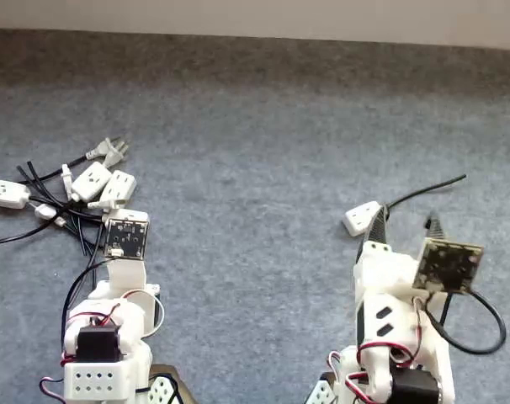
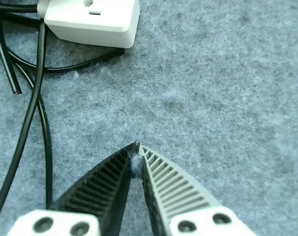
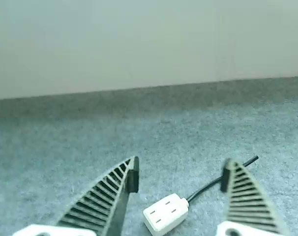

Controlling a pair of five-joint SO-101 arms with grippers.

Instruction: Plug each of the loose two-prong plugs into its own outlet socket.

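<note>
- The left gripper (image 2: 136, 150) is closed, its two ribbed fingers meeting at the tips with nothing gripped between them. It is held low over the grey carpet (image 2: 213, 98).
- A white outlet block (image 2: 92, 19) is seen a short way ahead of those tips, with black cords (image 2: 33, 98) running beside it.
- In the high view, a tangle of outlets (image 1: 103, 185) and cords is found at the left of the frame, just above the left arm. A two-prong plug (image 1: 112, 151) lies at its upper edge, and a further outlet (image 1: 7, 194) is set by the far left edge.
- The right gripper (image 3: 181, 169) is spread wide, and nothing is held in it.
- A single white socket (image 3: 166, 212) is seen on the carpet between the open fingers, apart from both.
- In the high view, the single white socket (image 1: 360, 217) is placed right of centre, and its black lead (image 1: 427, 189) is trailed toward the upper right.
</note>
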